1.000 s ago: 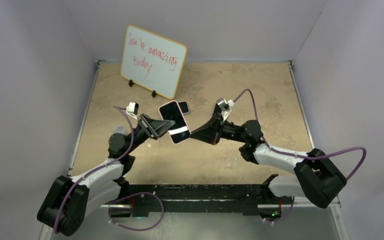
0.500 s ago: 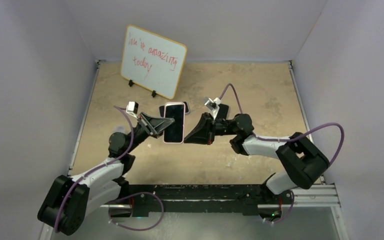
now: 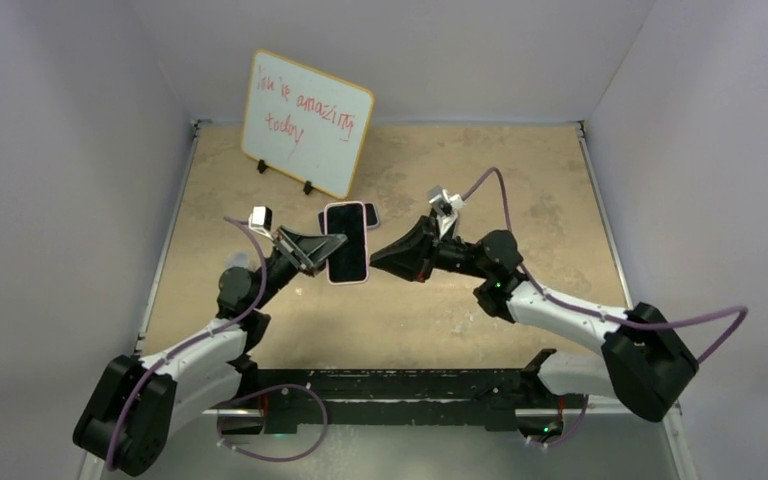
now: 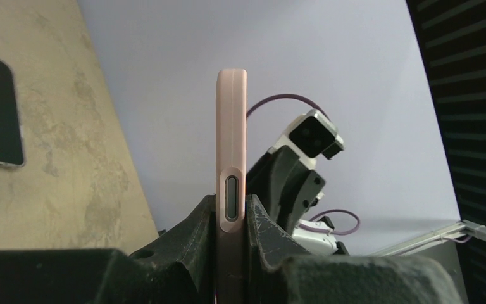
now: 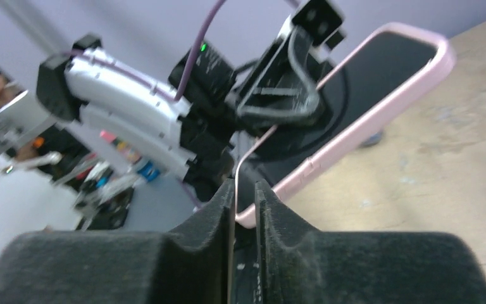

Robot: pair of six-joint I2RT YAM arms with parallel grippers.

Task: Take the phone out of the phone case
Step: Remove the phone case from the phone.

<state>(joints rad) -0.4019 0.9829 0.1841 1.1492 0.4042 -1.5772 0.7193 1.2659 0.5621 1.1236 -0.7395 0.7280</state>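
Right claw [image 3: 376, 257] at phone case [image 3: 347, 243] edge; case now straightened.

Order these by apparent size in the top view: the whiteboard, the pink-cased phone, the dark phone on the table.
1. whiteboard
2. pink-cased phone
3. dark phone on the table. This place is unsure: the pink-cased phone hides most of it and is raised nearer the camera.

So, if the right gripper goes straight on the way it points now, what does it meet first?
The pink phone case, almost at once: its edge lies just ahead of the right gripper, held by the left gripper. The wrist view shows its corner at the jaws; contact is unclear.
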